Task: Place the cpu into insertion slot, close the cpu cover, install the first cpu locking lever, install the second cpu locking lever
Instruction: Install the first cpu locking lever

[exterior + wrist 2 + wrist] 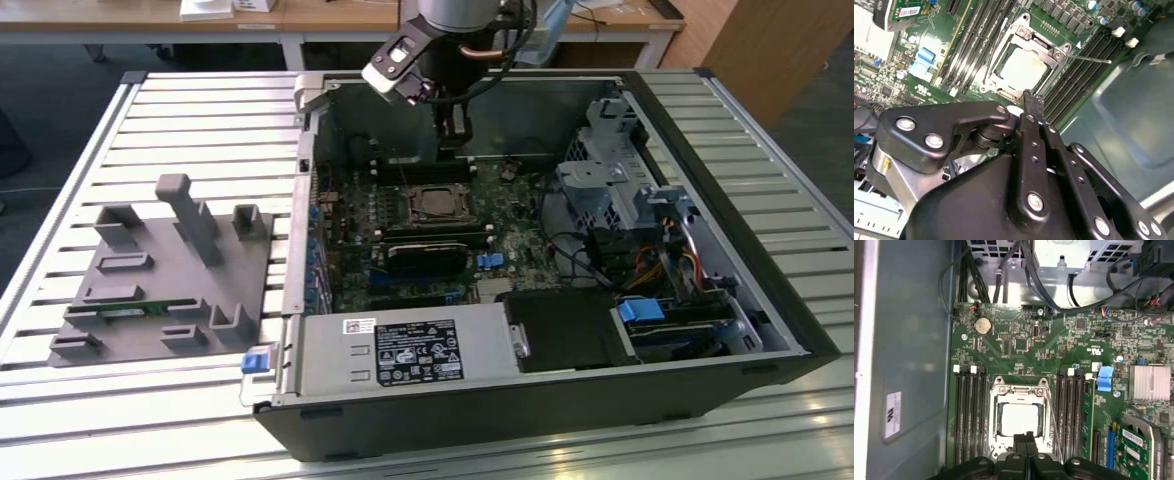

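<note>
Gripper (1026,436): the fingers (1021,441) are pressed together with nothing grasped; it is seen at the upper middle of the exterior view, inside the computer case (534,420).
Cpu (1018,419): it is seated in the insertion slot (411,204), just beyond the fingertips; contact cannot be told.
Cpu cover (1019,393): it is laid flat around the cpu.
Locking lever (1054,430): it is seen beside the socket.

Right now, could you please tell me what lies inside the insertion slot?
The cpu lies inside, ringed by the cpu cover; anything beneath it is hidden.
</note>
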Robot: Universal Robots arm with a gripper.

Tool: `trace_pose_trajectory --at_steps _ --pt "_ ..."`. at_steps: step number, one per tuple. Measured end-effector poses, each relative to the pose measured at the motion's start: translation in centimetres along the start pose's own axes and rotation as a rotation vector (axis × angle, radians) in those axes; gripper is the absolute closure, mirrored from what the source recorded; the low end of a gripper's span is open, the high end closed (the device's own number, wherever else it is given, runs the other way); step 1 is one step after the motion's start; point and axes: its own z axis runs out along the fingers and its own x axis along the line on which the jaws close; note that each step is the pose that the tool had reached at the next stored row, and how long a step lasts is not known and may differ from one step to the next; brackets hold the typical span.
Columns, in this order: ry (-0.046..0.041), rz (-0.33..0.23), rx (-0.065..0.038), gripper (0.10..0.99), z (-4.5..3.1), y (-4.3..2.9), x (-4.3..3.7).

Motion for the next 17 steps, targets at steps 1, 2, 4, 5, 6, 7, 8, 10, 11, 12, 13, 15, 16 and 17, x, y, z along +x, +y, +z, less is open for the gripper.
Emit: trace_pose_trajectory --at_steps 1,2,4,5,6,7,8,10,11,12,13,15,16,17 --pt "0.0000 -0.001 0.000 0.980 -0.12 0.00 0.00" --pt "0.0004 -0.006 0.000 0.980 -0.11 0.00 0.01" --pt "0.0012 -0.053 0.001 0.980 -0.11 0.00 0.01" --pt "0.0014 -0.071 0.001 0.980 -0.11 0.00 0.00" --pt "0.0017 -0.089 0.002 0.980 -0.11 0.00 0.00" --pt "0.0021 -0.108 0.002 0.980 -0.11 0.00 0.00" --pt "0.0024 -0.125 0.002 0.980 -0.10 0.00 0.00" --pt "0.0029 -0.155 0.003 0.980 -0.11 0.00 0.00" --pt "0.0031 -0.165 0.003 0.980 -0.11 0.00 0.00" --pt "0.0032 -0.171 0.003 0.980 -0.11 0.00 0.00" --pt "0.0034 -0.178 0.003 0.980 -0.11 0.00 0.00" --pt "0.0038 -0.194 0.004 0.980 -0.11 0.00 0.00" --pt "0.0040 -0.203 0.004 0.980 -0.11 0.00 0.00" --pt "0.0042 -0.213 0.004 0.980 -0.11 0.00 0.00"
